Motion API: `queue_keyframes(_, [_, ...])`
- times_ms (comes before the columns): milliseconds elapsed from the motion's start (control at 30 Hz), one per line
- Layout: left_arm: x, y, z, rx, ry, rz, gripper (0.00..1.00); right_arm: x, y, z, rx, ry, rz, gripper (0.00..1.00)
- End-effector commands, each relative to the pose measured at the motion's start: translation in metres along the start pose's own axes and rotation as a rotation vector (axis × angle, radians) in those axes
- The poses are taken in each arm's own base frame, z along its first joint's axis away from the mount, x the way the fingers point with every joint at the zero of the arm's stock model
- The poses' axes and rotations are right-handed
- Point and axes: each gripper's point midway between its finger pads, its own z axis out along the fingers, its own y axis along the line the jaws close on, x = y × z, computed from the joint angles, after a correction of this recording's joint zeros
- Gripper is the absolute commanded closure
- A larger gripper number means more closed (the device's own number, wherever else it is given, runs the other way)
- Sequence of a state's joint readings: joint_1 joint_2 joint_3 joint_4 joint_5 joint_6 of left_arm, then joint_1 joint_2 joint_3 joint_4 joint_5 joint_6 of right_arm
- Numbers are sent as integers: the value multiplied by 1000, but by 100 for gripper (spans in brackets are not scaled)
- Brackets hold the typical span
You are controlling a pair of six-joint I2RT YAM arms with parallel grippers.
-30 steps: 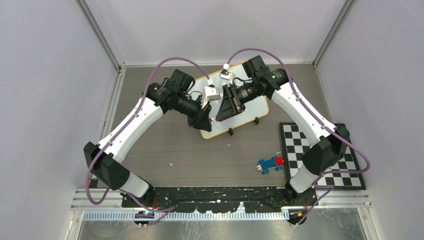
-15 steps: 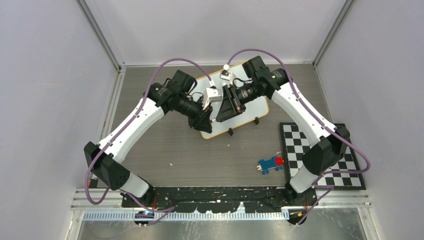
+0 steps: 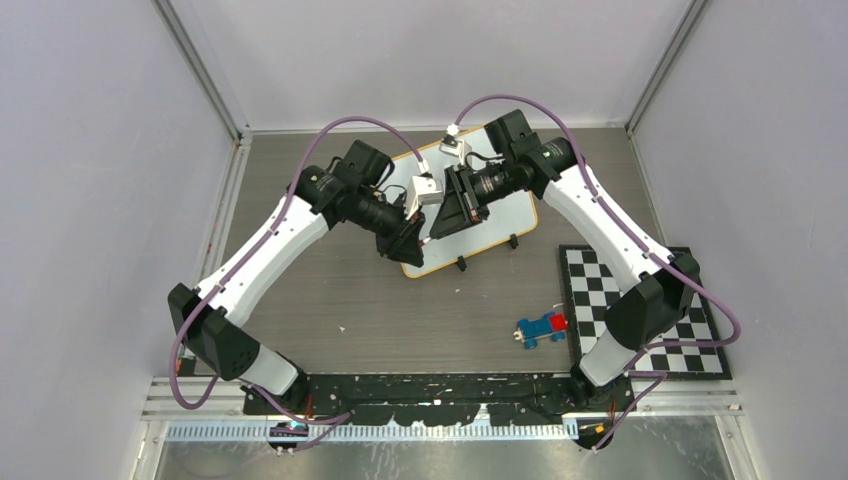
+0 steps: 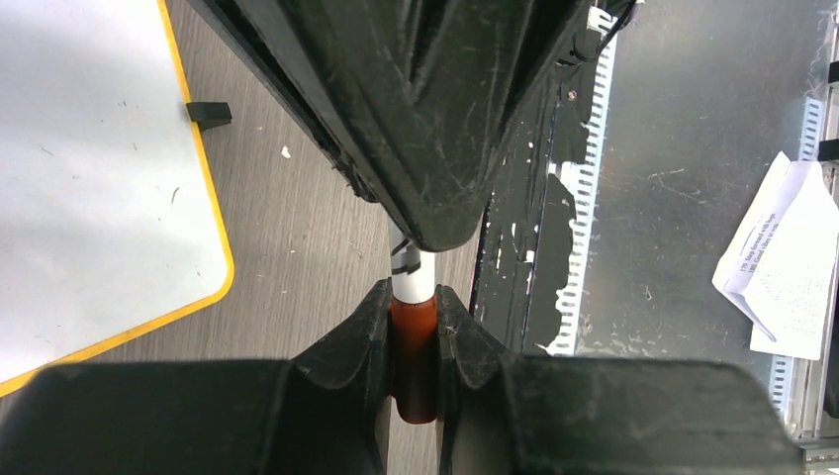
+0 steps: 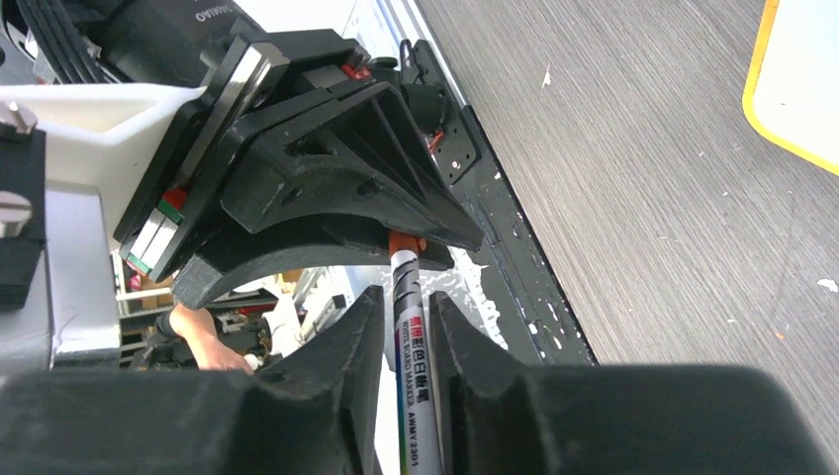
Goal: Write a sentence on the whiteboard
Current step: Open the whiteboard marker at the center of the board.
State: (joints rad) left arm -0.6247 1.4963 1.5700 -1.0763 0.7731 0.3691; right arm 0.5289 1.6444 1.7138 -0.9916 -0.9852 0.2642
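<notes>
Watching from overhead, I see both claws meeting above the whiteboard [image 3: 505,215], which lies at the far middle of the bench [image 3: 400,310]. My left claw [image 4: 414,317] is clamped on the marker [image 4: 414,371] at its reddish-brown cap end. My right claw [image 5: 406,317] is closing around its white barrel.

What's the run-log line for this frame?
left gripper: shut on marker's brown end | right gripper: closing on white barrel | whiteboard: blank where visible
</notes>
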Motion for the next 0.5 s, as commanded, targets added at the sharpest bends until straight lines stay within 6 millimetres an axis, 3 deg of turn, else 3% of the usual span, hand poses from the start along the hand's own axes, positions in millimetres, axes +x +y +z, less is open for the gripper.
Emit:
queue_keyframes(0, [-17,-9,0,26,-50,45,100,-3,20,-4,-41,-38,-62,77])
queue_keyframes(100, [-16,-6,0,13,-40,45,100,-1,20,-6,-34,-32,-70,98])
queue_keyframes(267, [-6,-4,-3,-10,-21,43,100,2,14,-16,4,-31,-75,100])
queue_keyframes(467, [18,-1,-5,-44,12,26,100,-17,0,-57,71,-125,-79,100])
